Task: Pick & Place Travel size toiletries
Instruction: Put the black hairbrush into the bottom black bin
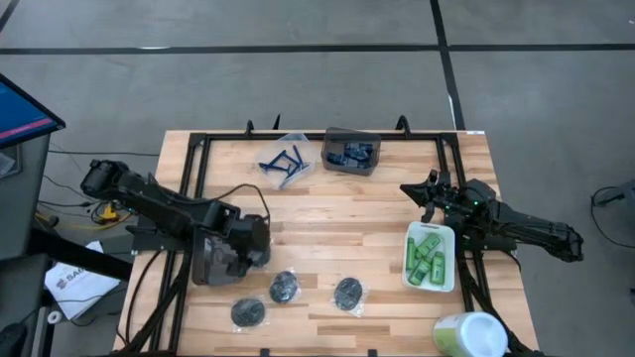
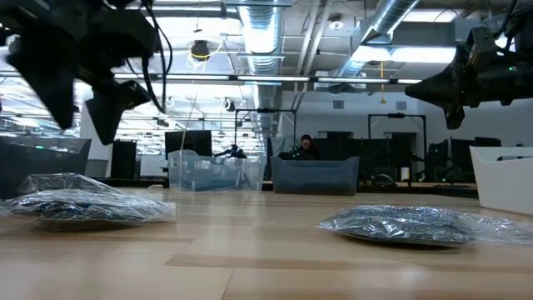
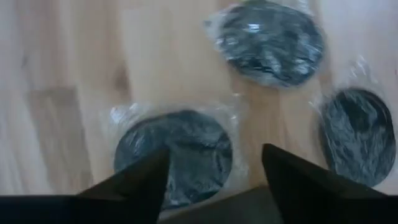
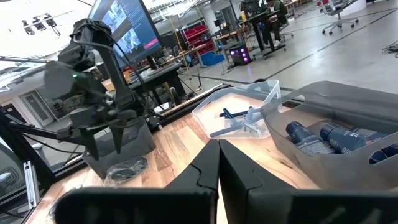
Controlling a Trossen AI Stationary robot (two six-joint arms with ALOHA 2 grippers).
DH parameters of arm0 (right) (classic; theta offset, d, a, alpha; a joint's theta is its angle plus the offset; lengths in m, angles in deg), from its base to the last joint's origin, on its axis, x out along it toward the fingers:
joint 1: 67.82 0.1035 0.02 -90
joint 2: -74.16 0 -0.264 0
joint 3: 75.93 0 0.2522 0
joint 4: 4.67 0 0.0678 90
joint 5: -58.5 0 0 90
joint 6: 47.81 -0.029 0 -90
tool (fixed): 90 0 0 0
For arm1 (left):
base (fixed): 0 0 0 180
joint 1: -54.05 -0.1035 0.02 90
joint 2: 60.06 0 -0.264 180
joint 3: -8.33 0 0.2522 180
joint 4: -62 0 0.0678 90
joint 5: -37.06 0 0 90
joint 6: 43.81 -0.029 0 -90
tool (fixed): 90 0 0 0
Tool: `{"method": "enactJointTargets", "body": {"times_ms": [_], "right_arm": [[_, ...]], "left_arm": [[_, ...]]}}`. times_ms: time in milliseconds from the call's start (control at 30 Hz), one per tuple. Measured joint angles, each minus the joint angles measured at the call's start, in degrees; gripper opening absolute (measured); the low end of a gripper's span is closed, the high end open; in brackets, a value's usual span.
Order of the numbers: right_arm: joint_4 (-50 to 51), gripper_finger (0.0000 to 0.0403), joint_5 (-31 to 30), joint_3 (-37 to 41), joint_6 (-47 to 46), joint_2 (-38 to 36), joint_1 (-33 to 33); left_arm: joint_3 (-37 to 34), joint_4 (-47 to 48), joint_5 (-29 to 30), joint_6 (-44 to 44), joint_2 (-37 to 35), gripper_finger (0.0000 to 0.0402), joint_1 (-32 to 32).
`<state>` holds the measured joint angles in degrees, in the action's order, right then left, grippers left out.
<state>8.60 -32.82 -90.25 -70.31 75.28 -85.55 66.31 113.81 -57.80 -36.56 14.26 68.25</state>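
Note:
Three dark round discs in clear wrap lie flat on the wooden table near its front edge [image 1: 248, 312], [image 1: 285, 288], [image 1: 348, 294]. My left gripper [image 3: 214, 168] hangs open above one disc [image 3: 174, 155], tilted steeply down, and touches nothing; the low view shows it [image 2: 83, 92] well clear of the disc [image 2: 79, 204]. Blue razors [image 1: 283, 164] lie in a clear bin and navy tubes [image 1: 352, 152] in a grey bin at the far edge. Green mini bottles [image 1: 427, 258] fill a white tray. My right gripper [image 4: 217, 163] is shut and level, waiting at the right by the tray.
A large round tub with a white top and pale green side [image 1: 466, 335] stands at the near right corner. A black frame [image 1: 198, 149] runs along the table's far and side edges. Bare wood lies in the middle of the table [image 1: 337, 223].

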Motion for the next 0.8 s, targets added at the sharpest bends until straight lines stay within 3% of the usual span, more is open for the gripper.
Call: {"method": "enactJointTargets", "body": {"times_ms": [200,500,800], "right_arm": [[0.0,0.0000,0.0,0.0,0.0,0.0,0.0],[0.0,0.0000,0.0,0.0,0.0,0.0,0.0],[0.0,0.0000,0.0,0.0,0.0,0.0,0.0]], "left_arm": [[0.0,-4.5,3.9,-8.9,0.0,0.0310,5.0],[0.0,-6.2,4.6,-13.1,5.3,0.0301,10.8],[0.0,-8.3,11.2,-13.0,12.5,0.0301,12.4]]}}
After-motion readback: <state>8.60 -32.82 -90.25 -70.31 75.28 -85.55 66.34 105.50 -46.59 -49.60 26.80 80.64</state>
